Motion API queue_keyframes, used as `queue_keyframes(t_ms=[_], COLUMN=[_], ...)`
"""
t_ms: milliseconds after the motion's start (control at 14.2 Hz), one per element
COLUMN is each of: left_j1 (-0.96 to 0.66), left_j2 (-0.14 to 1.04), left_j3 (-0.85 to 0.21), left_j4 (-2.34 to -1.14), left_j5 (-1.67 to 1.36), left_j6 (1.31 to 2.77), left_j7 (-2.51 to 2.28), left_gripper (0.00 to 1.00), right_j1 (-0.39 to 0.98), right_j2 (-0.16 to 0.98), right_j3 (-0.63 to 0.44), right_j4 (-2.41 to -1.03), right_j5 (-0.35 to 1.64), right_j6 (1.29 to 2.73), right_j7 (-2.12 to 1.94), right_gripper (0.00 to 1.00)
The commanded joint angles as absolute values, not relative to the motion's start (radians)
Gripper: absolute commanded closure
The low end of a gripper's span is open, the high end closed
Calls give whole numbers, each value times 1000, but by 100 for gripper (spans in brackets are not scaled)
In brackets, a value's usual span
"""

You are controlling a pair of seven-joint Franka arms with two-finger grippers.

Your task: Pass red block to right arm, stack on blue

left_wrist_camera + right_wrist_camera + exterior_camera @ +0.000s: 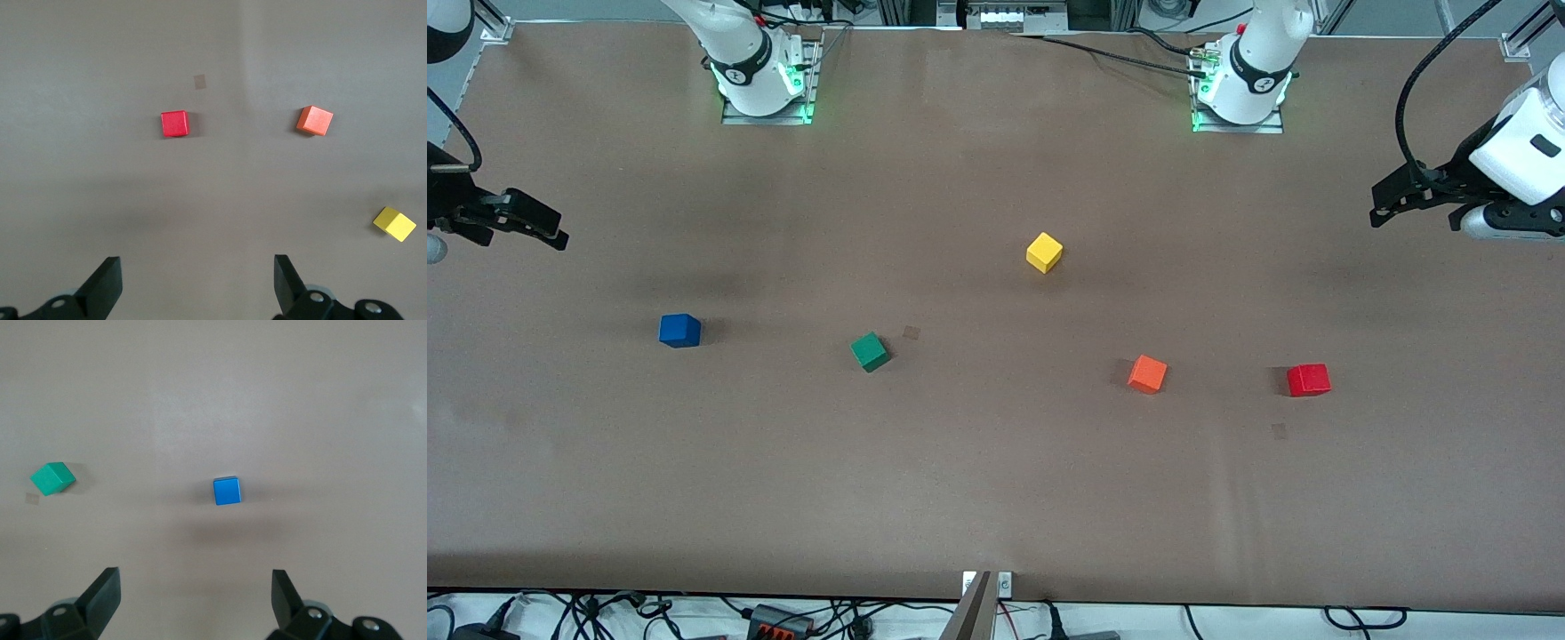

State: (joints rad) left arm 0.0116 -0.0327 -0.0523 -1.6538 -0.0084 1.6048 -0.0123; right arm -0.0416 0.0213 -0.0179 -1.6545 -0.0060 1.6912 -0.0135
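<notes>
The red block (1308, 380) (174, 123) sits on the brown table (996, 498) toward the left arm's end, with nothing touching it. The blue cube (679, 330) (227, 491) rests alone toward the right arm's end. My left gripper (1378, 206) (198, 279) hangs open and empty high over the table toward its own end, well apart from the red block. High over the table toward the right arm's end, my right gripper (551, 227) (195, 595) is also open and empty, with the blue cube lying ahead of its fingers in the right wrist view.
Between the two cubes lie a green cube (869, 351) (53, 478) and an orange cube (1147, 373) (314, 120). A yellow cube (1044, 252) (394, 223) sits farther from the front camera. The arm bases (763, 80) (1240, 89) stand along the table's edge farthest from the camera.
</notes>
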Motion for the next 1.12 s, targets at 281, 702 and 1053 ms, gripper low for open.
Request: queue_keyframes(t_ms=[281, 702, 1053], left_j1=[9, 9, 9], left_j2=[-23, -23, -21], left_j3=[-49, -48, -49], left_j4=[-1629, -1629, -1628], left_j5=[-28, -26, -25], left_j6=[1589, 1589, 1585], left_j7=[-9, -11, -21], left_gripper=[0, 0, 0], right_j1=[-51, -54, -52], right_j2=[2, 0, 2], right_j3=[-9, -9, -8], right_j4=[-1672, -1671, -1669], right_j5=[-18, -17, -17], right_j6=[1684, 1638, 1649], right_j7=[-34, -34, -32], right_gripper=[0, 0, 0])
